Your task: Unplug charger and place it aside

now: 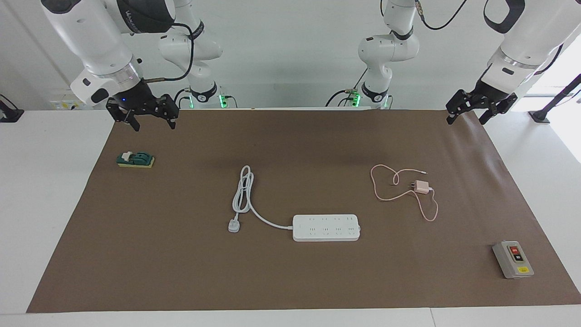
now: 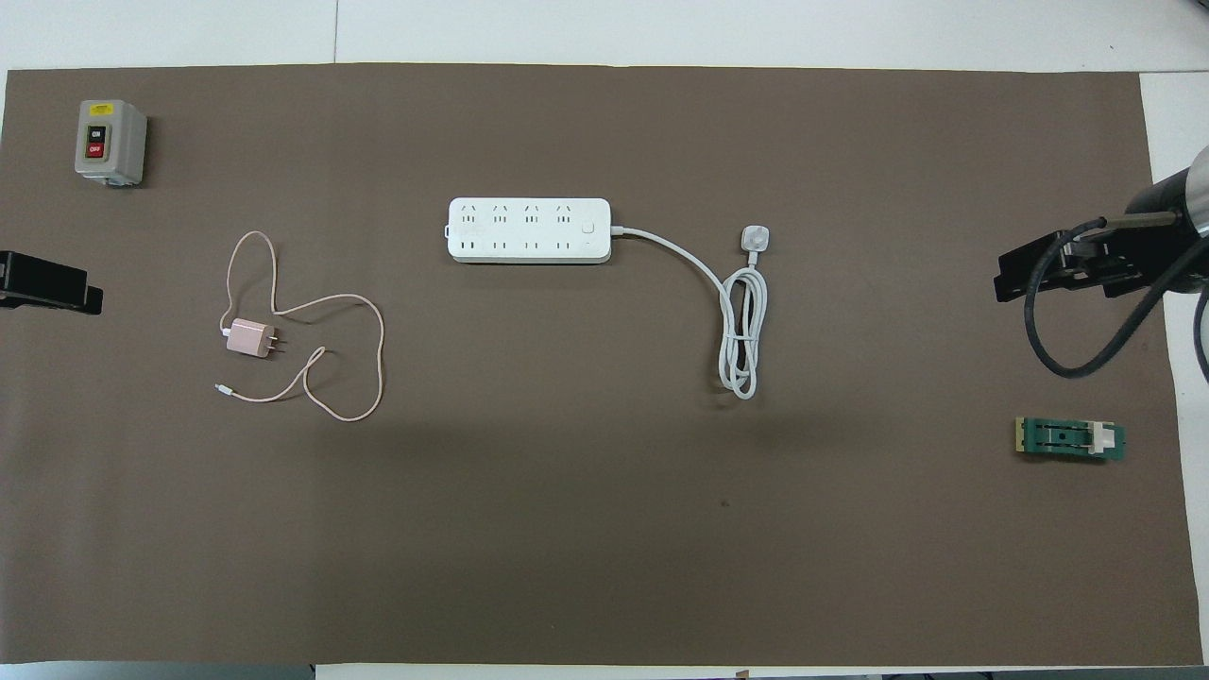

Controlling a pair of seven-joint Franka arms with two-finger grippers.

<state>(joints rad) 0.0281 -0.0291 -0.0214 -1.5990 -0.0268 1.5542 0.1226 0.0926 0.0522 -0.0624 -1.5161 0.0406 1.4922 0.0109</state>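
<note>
Charger [image 1: 422, 186] lies flat on the brown mat [image 1: 290, 272], right of centre in the facing view and at centre-left of the overhead view, already out of the power strip [image 1: 326, 227] and well apart from it. Its cube rests with the two prongs pointing toward the strip's end of the table, so its long axis runs along the table's length. The thin pink cable [image 1: 399, 193] loops loosely around it, with the free tip lying nearer to the robots than the cube.

Of the two arms the left is plainly the closer. The left gripper [image 1: 472, 110] hangs at the upper right of the facing view, over the mat's edge at the robots' end, and the charger sits down and to the left of it in that picture. Its fingers look parted and hold nothing, though from this angle I would not swear how wide the gap is.

The right gripper [image 1: 149, 116] waits at the upper left of the facing view, over the mat's corner near the small green block [image 1: 135, 159]; its fingers are spread and empty too.

The grey switch box [image 1: 512, 259] stands at the lower right, untouched. Judging by how things lie, the unplugging is done and the setting aside may be as well.
</note>
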